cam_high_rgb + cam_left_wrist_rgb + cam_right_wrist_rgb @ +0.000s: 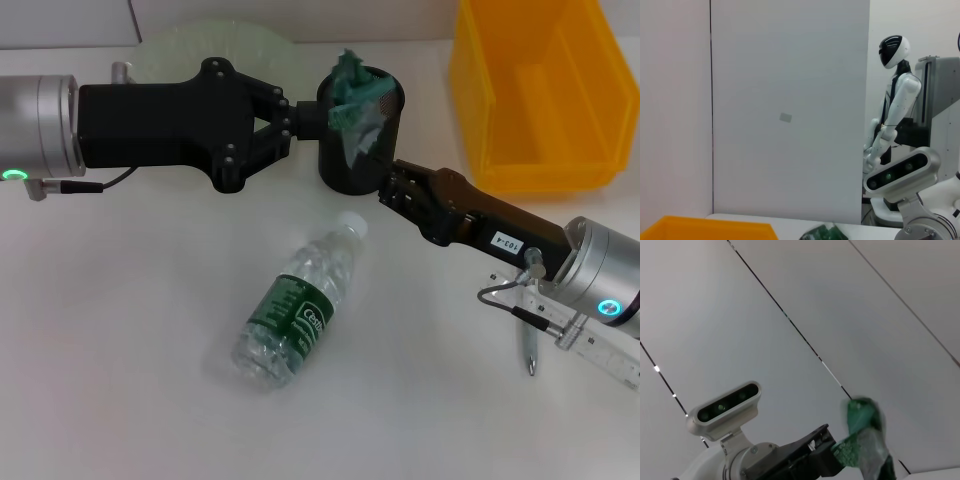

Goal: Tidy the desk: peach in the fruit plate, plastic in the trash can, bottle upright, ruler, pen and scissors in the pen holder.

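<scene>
two grippers meet above the black cup (360,165): the left gripper (300,118) pinches the green plastic (355,100) in the air. right gripper (385,190), near the plastic, cannot tell its fingers. pass the plastic to the right gripper; bottle (300,310) lies before the cup.

Both arms end in silver cylindrical wrists with glowing ring lights, green on the left and blue on the right. The left pincer (305,118) is matte black with visible screws; behind the right pincer (388,190), a white label reads 103-4.

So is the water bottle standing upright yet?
No, in the head view the water bottle lies on its side on the table, cap pointing toward the black cup.
</scene>
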Controlling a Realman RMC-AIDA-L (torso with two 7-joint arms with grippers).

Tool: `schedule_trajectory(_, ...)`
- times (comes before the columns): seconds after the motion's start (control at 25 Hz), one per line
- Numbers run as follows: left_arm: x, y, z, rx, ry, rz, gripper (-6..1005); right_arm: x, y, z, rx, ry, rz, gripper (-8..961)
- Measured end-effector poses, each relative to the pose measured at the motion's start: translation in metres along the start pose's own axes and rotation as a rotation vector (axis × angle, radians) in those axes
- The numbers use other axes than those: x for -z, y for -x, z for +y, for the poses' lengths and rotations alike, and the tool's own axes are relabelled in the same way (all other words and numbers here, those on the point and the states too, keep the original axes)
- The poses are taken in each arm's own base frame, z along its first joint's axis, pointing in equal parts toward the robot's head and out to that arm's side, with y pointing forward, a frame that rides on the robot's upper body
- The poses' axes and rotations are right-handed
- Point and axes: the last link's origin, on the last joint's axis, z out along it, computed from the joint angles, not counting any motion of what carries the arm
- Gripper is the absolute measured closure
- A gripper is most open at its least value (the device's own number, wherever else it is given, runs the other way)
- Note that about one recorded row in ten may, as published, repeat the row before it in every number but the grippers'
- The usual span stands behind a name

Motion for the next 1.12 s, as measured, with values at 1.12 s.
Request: schedule_trajectory(1.12, 0.011, 0.007, 0.003, 0.026, -0.058, 0.08, 745, 0.014, 0.001, -0.005, 0.029, -0.048, -0.016, 949)
